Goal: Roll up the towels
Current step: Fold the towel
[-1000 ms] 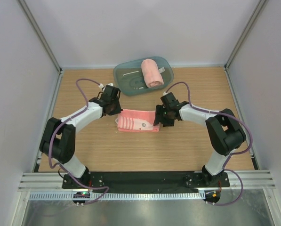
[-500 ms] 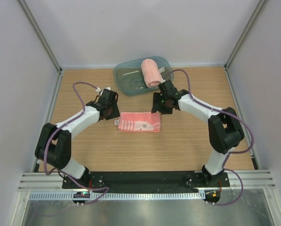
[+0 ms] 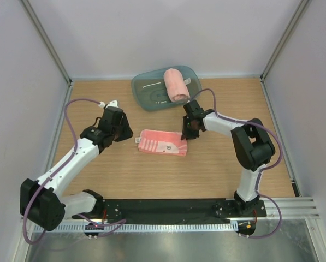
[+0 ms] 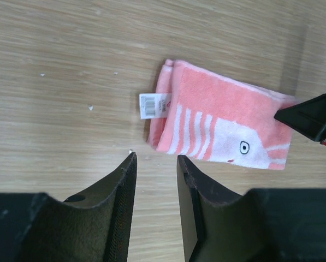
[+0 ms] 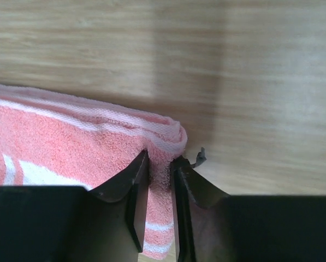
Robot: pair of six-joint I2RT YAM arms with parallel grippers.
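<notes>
Towels, second of two: the folded rabbit towel (image 3: 163, 143) is lying flat on the desk (image 3: 217, 169), while the rolled towel (image 3: 175, 84) is already sitting in the teal tub (image 3: 143, 90). Within the last second the left arm (image 3: 81, 150) has been swinging out to its own side. Its jaws, pressed together a moment ago, are now standing part-spread and empty, hovering over bare wood just short of the towel's end that bears the white tag (image 4: 154, 105). The right jaws are low at the opposite end. They are narrowing from wide into a pinch on the towel's doubled edge, with cloth showing between them. By this reading one roll is finished and the second is only starting, with the right end being taken as the probable starting edge.
</notes>
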